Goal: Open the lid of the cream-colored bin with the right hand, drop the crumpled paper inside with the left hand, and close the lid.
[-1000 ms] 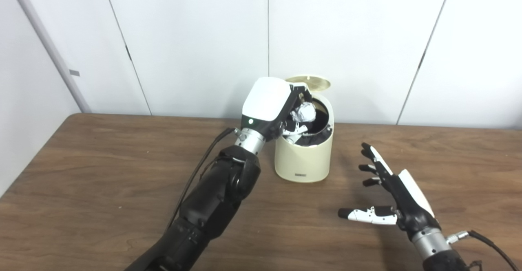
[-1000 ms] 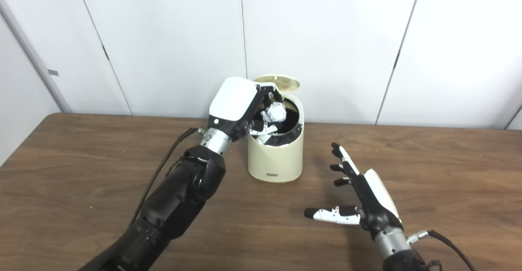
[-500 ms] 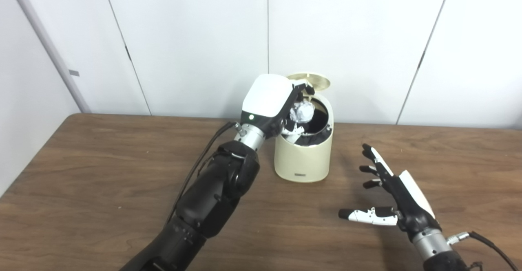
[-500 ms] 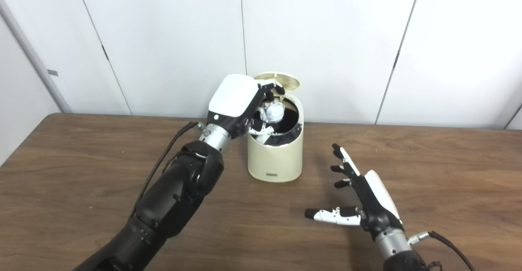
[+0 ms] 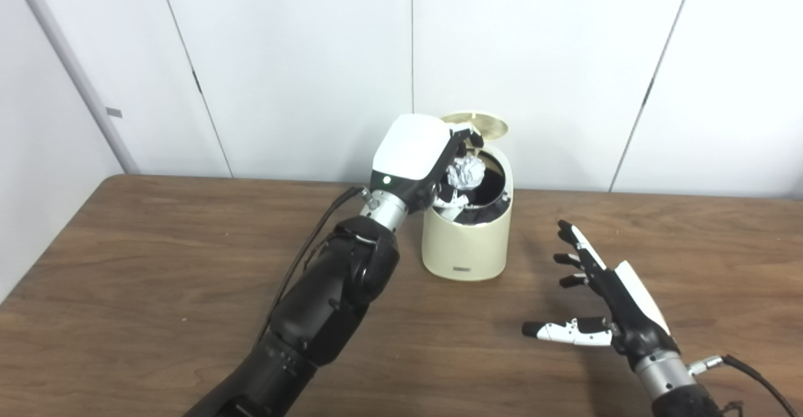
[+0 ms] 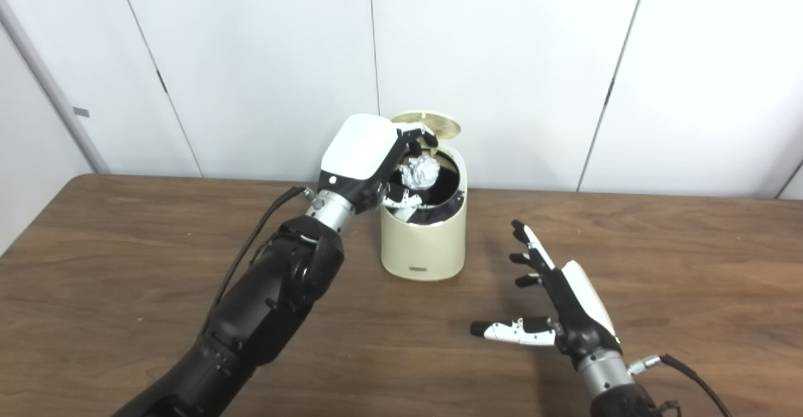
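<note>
Drop step in hand. Bin [image 5: 465, 229] sits near the desk's [image 5: 125, 260] far edge, about mid-width, lid [image 5: 482, 124] tipped up and back. Left hand [image 5: 419, 160] hangs over the bin's mouth, fingers clamped on the paper ball [image 5: 465, 172], which is right at the opening and not released. Right hand [image 5: 602, 304] is off to the right nearer the front edge, fingers spread, holding nothing, well apart from the bin. Next, I'd say: left fingers open so the ball falls in, left arm pulls clear, then right hand reaches up to push the lid down.
</note>
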Controlling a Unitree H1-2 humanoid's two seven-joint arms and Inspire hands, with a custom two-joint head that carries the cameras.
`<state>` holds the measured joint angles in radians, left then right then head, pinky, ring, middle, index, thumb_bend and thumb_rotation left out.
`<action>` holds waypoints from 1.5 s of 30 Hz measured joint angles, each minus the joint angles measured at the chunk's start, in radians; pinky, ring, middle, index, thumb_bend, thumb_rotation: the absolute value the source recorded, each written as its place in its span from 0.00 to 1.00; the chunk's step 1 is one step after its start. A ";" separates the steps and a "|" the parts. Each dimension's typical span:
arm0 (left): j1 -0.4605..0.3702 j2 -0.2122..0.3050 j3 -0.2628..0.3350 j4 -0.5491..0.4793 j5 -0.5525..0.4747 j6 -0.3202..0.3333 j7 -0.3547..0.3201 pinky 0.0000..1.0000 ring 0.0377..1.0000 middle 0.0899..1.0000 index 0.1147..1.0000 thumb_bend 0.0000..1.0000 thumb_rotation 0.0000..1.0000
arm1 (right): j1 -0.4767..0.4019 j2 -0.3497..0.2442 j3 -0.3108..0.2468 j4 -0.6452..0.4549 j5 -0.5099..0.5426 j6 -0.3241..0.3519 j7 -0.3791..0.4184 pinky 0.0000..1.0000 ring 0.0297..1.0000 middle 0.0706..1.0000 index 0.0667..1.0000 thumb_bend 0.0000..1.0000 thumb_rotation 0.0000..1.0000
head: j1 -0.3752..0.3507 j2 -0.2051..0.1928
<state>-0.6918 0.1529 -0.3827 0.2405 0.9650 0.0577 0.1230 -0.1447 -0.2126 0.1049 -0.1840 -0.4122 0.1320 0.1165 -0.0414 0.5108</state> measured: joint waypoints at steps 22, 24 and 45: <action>0.047 0.021 0.023 -0.099 -0.031 0.026 -0.060 0.42 0.48 0.53 0.59 0.89 0.25 | -0.014 -0.003 0.001 0.000 0.005 0.012 0.002 0.66 0.83 0.95 0.97 0.80 0.25 | 0.008 0.011; 0.047 0.021 0.023 -0.099 -0.030 0.028 -0.061 0.43 0.49 0.55 0.60 0.88 0.24 | -0.014 -0.003 0.001 0.000 0.005 0.014 0.002 0.67 0.84 0.95 0.97 0.80 0.24 | 0.008 0.011; 0.139 -0.016 0.126 -0.172 -0.230 -0.046 -0.036 0.31 0.38 0.40 0.47 0.51 0.00 | -0.012 0.016 -0.014 -0.021 0.006 0.010 -0.034 0.62 0.76 0.86 0.85 0.69 0.23 | -0.003 0.008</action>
<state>-0.5531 0.1367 -0.2572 0.0689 0.7354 0.0113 0.0872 -0.1566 -0.1969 0.0913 -0.2050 -0.4057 0.1421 0.0821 -0.0445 0.5185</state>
